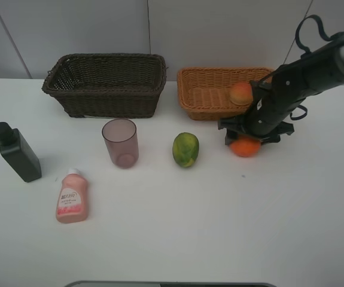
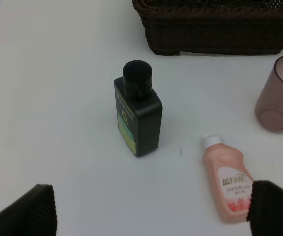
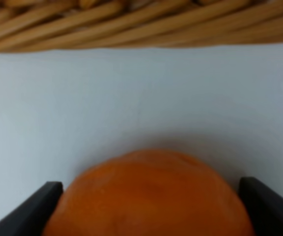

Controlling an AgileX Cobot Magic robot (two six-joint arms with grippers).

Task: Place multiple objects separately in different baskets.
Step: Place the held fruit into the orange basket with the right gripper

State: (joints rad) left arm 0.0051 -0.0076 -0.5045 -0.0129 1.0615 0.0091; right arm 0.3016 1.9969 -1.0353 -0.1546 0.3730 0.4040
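Note:
On the table just in front of the orange-tan basket rests the orange, and my right gripper is shut on it from above. The right wrist view has the orange filling the gap between both fingers. A peach-like fruit lies inside that basket. The mango, mauve tumbler, pink squeeze bottle and dark bottle stand loose on the table. My left gripper is open above the table near the dark bottle and pink bottle.
The dark brown basket stands at the back left with nothing visible inside. The right arm reaches in from the back right, crossing the tan basket's right end. The left arm is outside the high view.

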